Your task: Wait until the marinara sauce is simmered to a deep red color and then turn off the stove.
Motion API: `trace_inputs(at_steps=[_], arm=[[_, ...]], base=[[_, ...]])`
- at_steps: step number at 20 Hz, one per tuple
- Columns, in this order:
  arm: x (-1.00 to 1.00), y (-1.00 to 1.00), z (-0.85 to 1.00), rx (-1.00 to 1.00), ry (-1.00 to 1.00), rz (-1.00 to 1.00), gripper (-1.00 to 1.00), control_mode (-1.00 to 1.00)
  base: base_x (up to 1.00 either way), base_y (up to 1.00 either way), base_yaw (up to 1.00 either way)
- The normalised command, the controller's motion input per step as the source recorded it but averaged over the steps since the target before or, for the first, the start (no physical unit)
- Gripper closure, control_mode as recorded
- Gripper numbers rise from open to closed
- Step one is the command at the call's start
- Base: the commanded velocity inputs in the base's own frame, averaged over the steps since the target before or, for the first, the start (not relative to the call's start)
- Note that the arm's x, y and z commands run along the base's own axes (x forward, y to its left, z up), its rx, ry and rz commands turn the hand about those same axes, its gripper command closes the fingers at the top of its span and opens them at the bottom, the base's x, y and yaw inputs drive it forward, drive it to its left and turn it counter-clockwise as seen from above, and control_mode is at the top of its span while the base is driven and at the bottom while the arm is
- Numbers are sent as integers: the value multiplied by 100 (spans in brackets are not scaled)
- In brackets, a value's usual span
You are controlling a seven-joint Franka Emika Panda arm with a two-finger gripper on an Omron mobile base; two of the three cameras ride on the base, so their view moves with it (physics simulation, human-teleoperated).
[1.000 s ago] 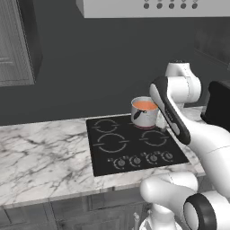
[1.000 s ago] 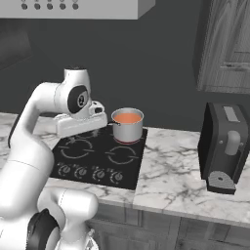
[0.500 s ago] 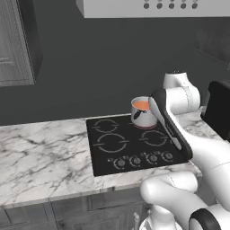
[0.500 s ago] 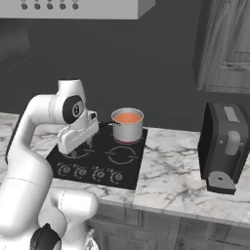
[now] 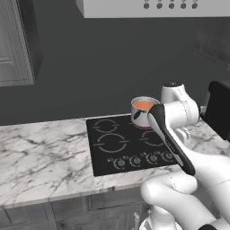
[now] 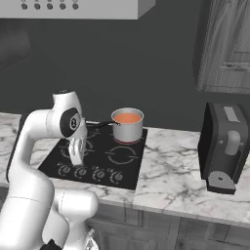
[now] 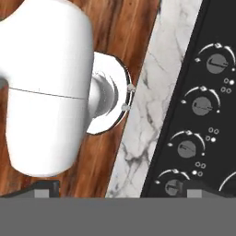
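From the left, the small shiny steel pot (image 5: 143,112) sits on a back burner of the flat black glass stove (image 5: 134,144), its marinara sauce (image 5: 143,105) orange, not deep red.

From the right, the gripper (image 6: 77,157) hangs just above the knobs (image 6: 90,172), presumably waiting.

Looking down from the hand, its dark fingertips (image 7: 44,186) are spread wide, holding nothing.
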Motion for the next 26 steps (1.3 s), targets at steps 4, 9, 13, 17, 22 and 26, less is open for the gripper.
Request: trace_inputs(at_steps=[4, 9, 13, 17, 22, 26], arm=[[6, -6, -38, 1, 3, 60, -100, -100], [18, -2, -44, 3, 3, 56, -100, -100], [27, 0, -35, 3, 10, 41, -100, -100], [47, 0, -35, 1, 12, 31, -100, -100], [59, -3, -22, 0, 0, 11, -100, -100], [53, -1, -29, 0, 1, 8, -100, -100]], base=[[0, 0, 0], [0, 0, 0], [0, 0, 0], [0, 0, 0], [0, 0, 0], [0, 0, 0]])
